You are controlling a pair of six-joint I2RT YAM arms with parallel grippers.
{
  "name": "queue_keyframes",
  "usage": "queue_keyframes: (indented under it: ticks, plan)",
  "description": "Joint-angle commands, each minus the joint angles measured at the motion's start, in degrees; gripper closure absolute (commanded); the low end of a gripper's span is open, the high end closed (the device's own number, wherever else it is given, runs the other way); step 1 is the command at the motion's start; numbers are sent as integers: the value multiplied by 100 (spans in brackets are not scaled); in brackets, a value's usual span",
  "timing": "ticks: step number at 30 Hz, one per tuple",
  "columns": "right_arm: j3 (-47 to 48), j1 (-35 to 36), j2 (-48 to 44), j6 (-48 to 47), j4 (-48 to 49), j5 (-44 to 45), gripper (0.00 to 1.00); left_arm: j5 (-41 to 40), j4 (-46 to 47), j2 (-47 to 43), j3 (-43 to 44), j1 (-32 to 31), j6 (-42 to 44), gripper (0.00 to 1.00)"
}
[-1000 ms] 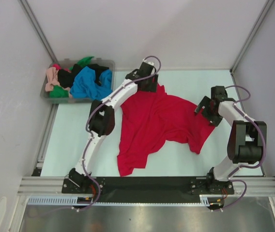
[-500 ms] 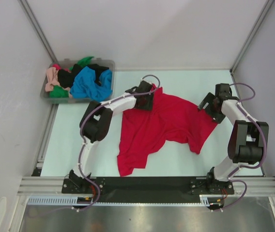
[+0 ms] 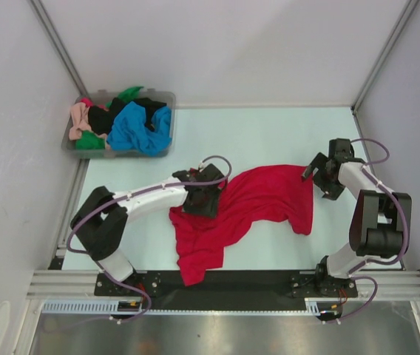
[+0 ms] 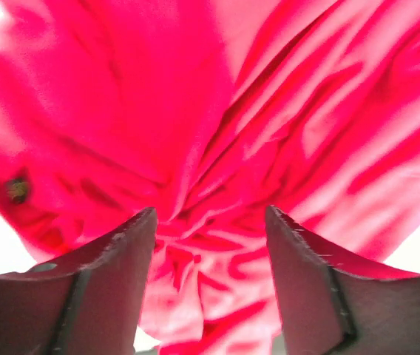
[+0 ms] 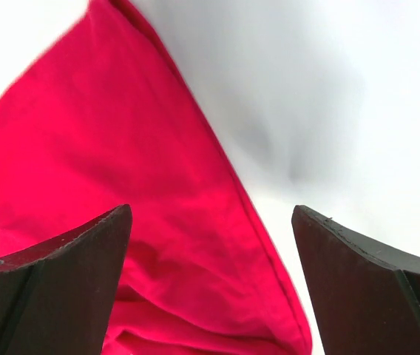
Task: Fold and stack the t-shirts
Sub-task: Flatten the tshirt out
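Note:
The large red t-shirt (image 3: pixel 258 201) lies crumpled across the middle of the pale table, with one end trailing toward the near edge. My left gripper (image 3: pixel 204 200) sits on its left part. In the left wrist view (image 4: pixel 210 214) its fingers stand open over bunched red cloth (image 4: pixel 269 111). My right gripper (image 3: pixel 316 173) is open at the shirt's far right corner. In the right wrist view (image 5: pixel 211 211) its jaws stand wide over the shirt's hemmed edge (image 5: pixel 84 185). Blue (image 3: pixel 140 127), black (image 3: pixel 99 118), green (image 3: pixel 130 93) and peach-pink (image 3: pixel 79 118) shirts lie heaped in the bin.
The clear grey plastic bin (image 3: pixel 167 96) stands at the far left of the table (image 3: pixel 269 133). White walls and metal frame posts close in the sides and back. A black rail with the arm bases runs along the near edge.
My left gripper has pulled back from the far side toward the near left, dragging the red shirt's top with it, so the shirt is now bunched and narrower. My right gripper barely moved.

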Motion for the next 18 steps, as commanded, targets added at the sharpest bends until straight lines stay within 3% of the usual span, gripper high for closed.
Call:
queue_keyframes:
  ticks: [1,3,8,11,18]
  plan:
    - [-68,-20,-443,13,115,-31,4,-403,-452,-487,1149,175,182,31]
    - [-68,-11,-504,-22,159,-205,4,-220,-507,-469,1790,621,453,30]
    - [-24,42,-461,-163,264,-260,4,306,35,-294,1952,1659,911,32]
    - [-41,42,-399,-242,326,-242,4,827,817,-188,1592,1898,1236,35]
    - [55,42,-153,-339,352,-251,5,484,1293,594,1539,2109,1448,39]
